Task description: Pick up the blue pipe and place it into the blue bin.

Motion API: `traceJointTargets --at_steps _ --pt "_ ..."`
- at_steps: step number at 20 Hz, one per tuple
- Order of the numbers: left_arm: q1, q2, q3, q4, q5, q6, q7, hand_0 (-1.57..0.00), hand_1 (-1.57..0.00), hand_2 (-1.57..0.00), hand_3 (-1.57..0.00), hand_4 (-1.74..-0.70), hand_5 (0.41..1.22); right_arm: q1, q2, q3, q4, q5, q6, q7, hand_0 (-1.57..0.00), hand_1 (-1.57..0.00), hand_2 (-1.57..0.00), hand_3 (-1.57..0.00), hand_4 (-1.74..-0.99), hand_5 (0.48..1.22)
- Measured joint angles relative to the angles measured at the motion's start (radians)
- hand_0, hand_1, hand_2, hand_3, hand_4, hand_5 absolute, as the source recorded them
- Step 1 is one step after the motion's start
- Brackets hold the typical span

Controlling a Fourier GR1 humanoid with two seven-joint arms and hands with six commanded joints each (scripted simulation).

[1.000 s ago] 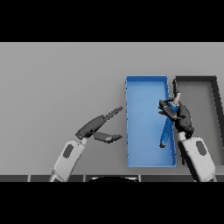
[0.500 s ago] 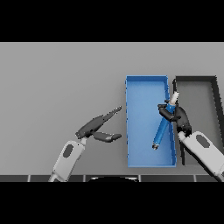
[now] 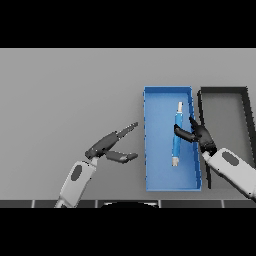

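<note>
- The blue pipe (image 3: 177, 136) lies inside the blue bin (image 3: 160, 175), right of the centre of the frame. It runs almost straight up and down the picture, with a pale tip at its upper end and another at its lower end.
- The pipe rests on the bin's floor in the right half of the bin, near the right wall and apart from the left wall.
- The right hand (image 3: 200, 135) comes in from the lower right corner of the frame and reaches over the right wall of the bin. Its fingers are spread loosely and are not curled around anything; one dark finger (image 3: 182, 133) reaches toward the middle of the pipe and looks to be touching it or just beside it, I cannot tell which.
- The left hand (image 3: 106, 148) is in the lower left part of the frame, above the grey table (image 3: 60, 90) and to the left of the bin. Its fingers are straight and its thumb is held apart below them; it holds nothing.
- A black bin (image 3: 223, 90) stands just beside the blue bin at the right edge of the frame.
</note>
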Motion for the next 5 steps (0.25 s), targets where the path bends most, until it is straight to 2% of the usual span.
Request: traceJointTargets --at_steps 3,5 --pt "-0.018 -0.012 -0.003 0.013 -0.009 0.008 0.016 0.0 0.0 0.0 0.0 -0.93 0.496 -0.008 -0.014 0.007 -0.007 0.01 0.023 0.0 -0.02 -0.02 -0.02 0.0 -1.084 0.712" --pt "0.0 -0.011 -0.011 0.011 -0.014 0.008 -0.008 0.0 0.0 0.0 0.0 -0.93 0.495 -0.011 -0.011 0.016 -0.012 0.017 0.028 0.0 -0.02 -0.02 -0.02 0.0 -1.084 0.714"
